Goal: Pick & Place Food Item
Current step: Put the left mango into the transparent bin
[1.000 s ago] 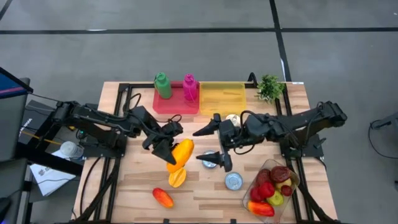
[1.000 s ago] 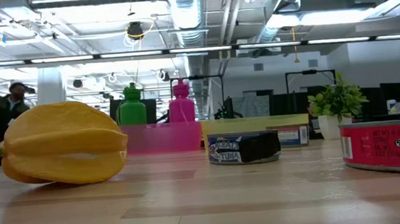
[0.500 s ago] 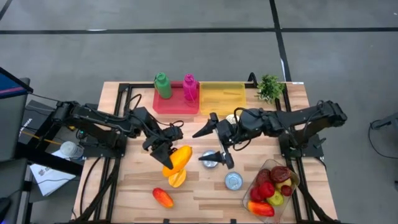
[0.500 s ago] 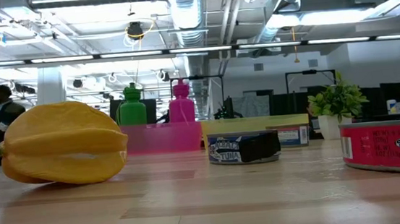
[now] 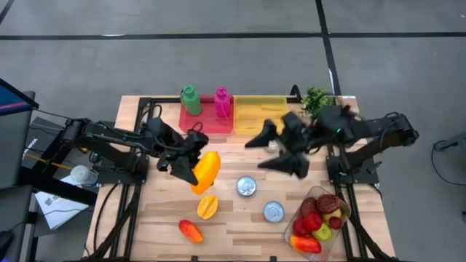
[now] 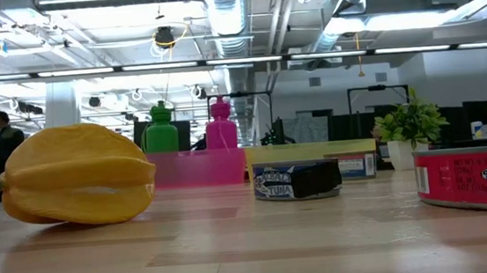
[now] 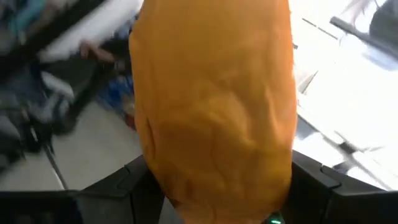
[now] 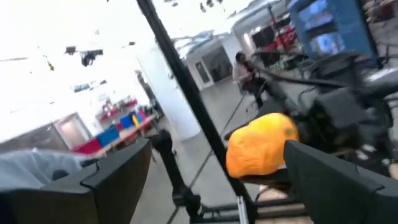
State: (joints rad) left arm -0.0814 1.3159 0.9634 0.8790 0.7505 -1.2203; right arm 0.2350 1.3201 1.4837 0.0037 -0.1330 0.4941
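An orange-yellow fruit (image 5: 207, 169) hangs over the table's middle left, with my left gripper (image 5: 194, 161) shut on it. It fills the left wrist view as the fruit (image 7: 214, 106) and appears farther off in the right wrist view as the fruit (image 8: 260, 146). A yellow starfruit (image 5: 207, 207) lies on the table just nearer, seen in the low view as the starfruit (image 6: 77, 175). My right gripper (image 5: 256, 154) hovers open above the table's middle, to the right of the fruit, touching nothing. Its fingers (image 8: 118, 177) stand wide apart. My left gripper pinches the orange-yellow fruit between its two fingers, on two opposite sides of the fruit's near end (image 7: 155, 186). The fingers (image 7: 314, 183) come from the table's left, about level. The fruit sticks out ahead of them, lifted clear of the table.
Two tins stand right of the starfruit, one tin (image 5: 246, 186) and a second tin (image 5: 273, 212). A red-orange fruit (image 5: 191, 231) lies near the front edge. A clear container (image 5: 318, 220) of red fruit sits at the front right. At the back are a pink tray (image 5: 206, 120) with two bottles, a yellow tray (image 5: 261, 113) and a plant (image 5: 315, 102).
My left gripper has risen a little, moved toward the far edge and rolled, turning the held fruit. My right gripper has risen and swung toward the table's right and far side, away from the tin it hovered over.
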